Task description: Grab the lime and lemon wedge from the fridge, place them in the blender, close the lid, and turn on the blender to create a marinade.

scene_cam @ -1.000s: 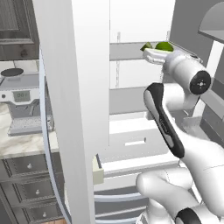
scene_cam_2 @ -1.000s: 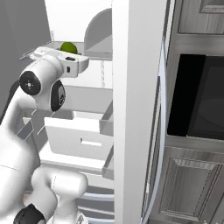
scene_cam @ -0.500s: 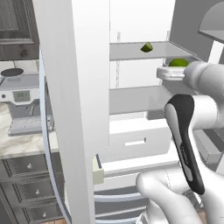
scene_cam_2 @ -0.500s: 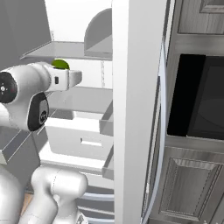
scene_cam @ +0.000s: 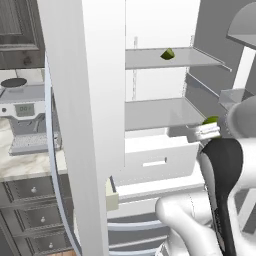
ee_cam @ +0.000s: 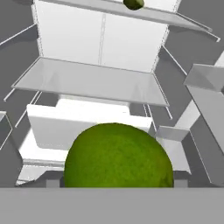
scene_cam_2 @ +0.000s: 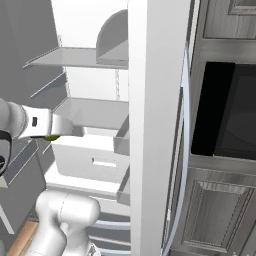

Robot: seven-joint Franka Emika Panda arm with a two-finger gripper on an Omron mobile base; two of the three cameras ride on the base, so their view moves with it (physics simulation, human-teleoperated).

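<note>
Claw (scene_cam: 209,127) grasping lime (ee_cam: 117,156), out past the fridge (scene_cam: 160,112) shelf edges, open room around. Lemon wedge (scene_cam: 167,54) on top shelf, 12 o'clock in hand view.

The lime (ee_cam: 117,156) is rendered with a finely pitted, matt green skin. The fridge (scene_cam: 85,100) is finished in smooth white, seemingly plastic, with pale translucent shelves (scene_cam: 155,112) inside. Beside the fridge, a marbled countertop (scene_cam: 20,162) is seen.
</note>
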